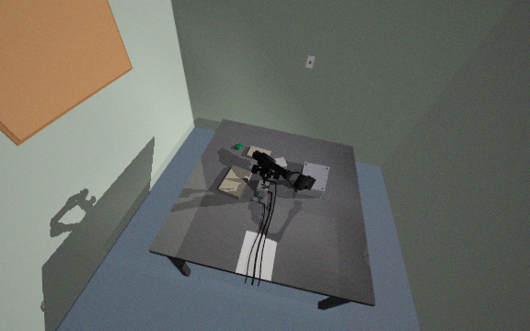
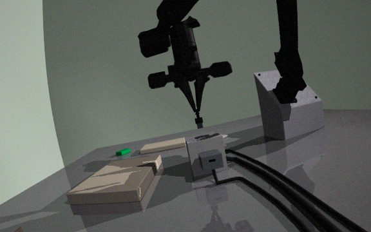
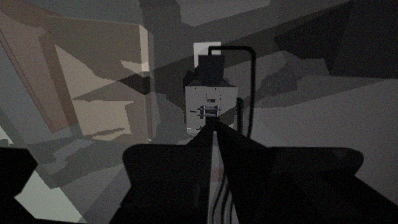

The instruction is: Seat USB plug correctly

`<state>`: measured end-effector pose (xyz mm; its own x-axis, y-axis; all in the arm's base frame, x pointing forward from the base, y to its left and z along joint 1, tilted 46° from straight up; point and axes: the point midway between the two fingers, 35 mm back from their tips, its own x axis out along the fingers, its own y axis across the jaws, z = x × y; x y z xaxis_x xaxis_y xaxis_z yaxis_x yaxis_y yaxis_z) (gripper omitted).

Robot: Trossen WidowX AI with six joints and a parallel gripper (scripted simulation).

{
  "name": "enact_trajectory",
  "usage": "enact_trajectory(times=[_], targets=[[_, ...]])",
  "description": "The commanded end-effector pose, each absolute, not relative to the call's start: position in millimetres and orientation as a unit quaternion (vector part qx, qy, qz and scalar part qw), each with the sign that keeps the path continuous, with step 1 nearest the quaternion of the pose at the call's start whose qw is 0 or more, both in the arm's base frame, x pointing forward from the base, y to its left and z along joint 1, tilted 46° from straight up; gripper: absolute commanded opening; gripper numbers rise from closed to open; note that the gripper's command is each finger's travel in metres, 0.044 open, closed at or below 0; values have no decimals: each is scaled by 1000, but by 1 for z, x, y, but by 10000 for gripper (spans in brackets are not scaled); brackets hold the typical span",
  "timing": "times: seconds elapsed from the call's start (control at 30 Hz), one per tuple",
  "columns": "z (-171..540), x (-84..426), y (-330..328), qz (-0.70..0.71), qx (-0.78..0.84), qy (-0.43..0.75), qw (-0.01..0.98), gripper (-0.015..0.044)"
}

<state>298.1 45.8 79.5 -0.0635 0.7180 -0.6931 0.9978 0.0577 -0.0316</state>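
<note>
The power cube [image 2: 190, 161] [image 3: 194, 102] is a light grey-white box standing on the table, with a grey block [image 2: 206, 162] [image 3: 211, 67] on one side. My gripper [image 2: 197, 111] [image 3: 214, 125] is above the cube, pointing down, shut on the USB plug. The plug [image 2: 198, 120] has a dark body and a short metal end pointing down. In the exterior view a gap shows between the metal end and the cube's top, so the plug is out of the socket. The socket opening and which way round the plug is cannot be made out clearly.
A tan box [image 1: 234, 183] [image 2: 105, 180] lies beside the cube; a flatter tan one [image 2: 163, 145] and a green block [image 1: 239, 146] [image 2: 123, 152] lie farther back. A sloped grey housing [image 1: 321, 172] [image 2: 270, 119] stands right. Black cables [image 2: 269, 190] run from the cube across the table.
</note>
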Motion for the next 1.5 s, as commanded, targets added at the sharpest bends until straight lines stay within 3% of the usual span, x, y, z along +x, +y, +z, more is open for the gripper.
enact_trajectory(times=[0.0,1.47], targets=[[81,299,44,-267,631,679,264,0],[80,298,45,103,420,722,540,0]])
